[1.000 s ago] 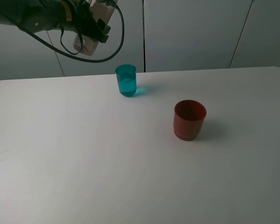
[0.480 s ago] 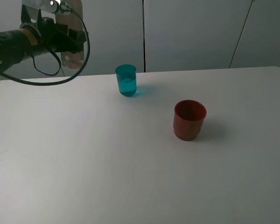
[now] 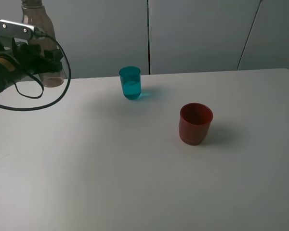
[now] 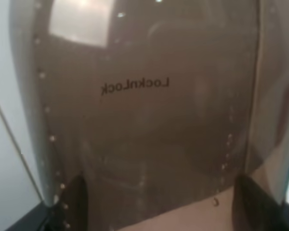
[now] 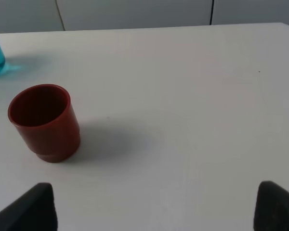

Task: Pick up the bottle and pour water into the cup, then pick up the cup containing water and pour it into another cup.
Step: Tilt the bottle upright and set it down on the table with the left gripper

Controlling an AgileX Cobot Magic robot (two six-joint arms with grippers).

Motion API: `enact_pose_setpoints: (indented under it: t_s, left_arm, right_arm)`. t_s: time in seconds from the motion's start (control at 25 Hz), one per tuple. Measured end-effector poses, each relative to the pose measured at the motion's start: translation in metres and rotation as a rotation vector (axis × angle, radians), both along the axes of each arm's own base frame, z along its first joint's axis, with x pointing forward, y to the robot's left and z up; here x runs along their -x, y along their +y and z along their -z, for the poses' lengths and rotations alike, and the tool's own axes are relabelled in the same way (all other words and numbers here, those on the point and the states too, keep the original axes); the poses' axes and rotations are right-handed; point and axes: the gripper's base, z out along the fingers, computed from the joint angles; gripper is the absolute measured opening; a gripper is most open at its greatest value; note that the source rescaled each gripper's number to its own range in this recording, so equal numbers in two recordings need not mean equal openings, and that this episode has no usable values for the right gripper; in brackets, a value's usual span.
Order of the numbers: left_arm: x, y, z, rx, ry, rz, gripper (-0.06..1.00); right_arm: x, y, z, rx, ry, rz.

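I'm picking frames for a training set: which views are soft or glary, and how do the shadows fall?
Left wrist: the bottle fills the frame, soft, with a bright glare patch on it. Exterior high: even light; faint shadows right of the teal cup and red cup. Right wrist: red cup fairly sharp, the right gripper only dark blurred tips.

The bottle — tall, slim, clear smoky grey-brown plastic with lettering on its wall — is held upright at the far left. The cup, a narrow translucent teal tumbler, stands upright toward the back middle with some water in it. Another cup — squat, opaque red-brown, with a stepped base — stands upright and empty, well apart to the right and nearer.
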Motion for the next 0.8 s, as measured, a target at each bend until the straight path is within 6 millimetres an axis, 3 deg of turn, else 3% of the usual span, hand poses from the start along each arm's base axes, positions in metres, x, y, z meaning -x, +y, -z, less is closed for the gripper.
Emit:
enact_pose_setpoints:
  t_s: [0.24, 0.44, 0.68, 0.8]
  left_arm:
    - [-0.004, 0.021, 0.030, 0.031, -0.022, -0.052, 0.00]
    - [-0.006, 0.026, 0.057, 0.059, -0.039, -0.074, 0.00]
    - [-0.003, 0.029, 0.101, 0.073, 0.069, -0.119, 0.00]
    - [-0.003, 0.030, 0.108, 0.076, 0.073, -0.122, 0.00]
  right_arm:
    - [0.000, 0.000, 0.000, 0.000, 0.000, 0.000]
    - [0.000, 0.000, 0.000, 0.000, 0.000, 0.000]
    - [0.000, 0.000, 0.000, -0.005, 0.000, 0.003]
    - [0.000, 0.000, 0.000, -0.005, 0.000, 0.003]
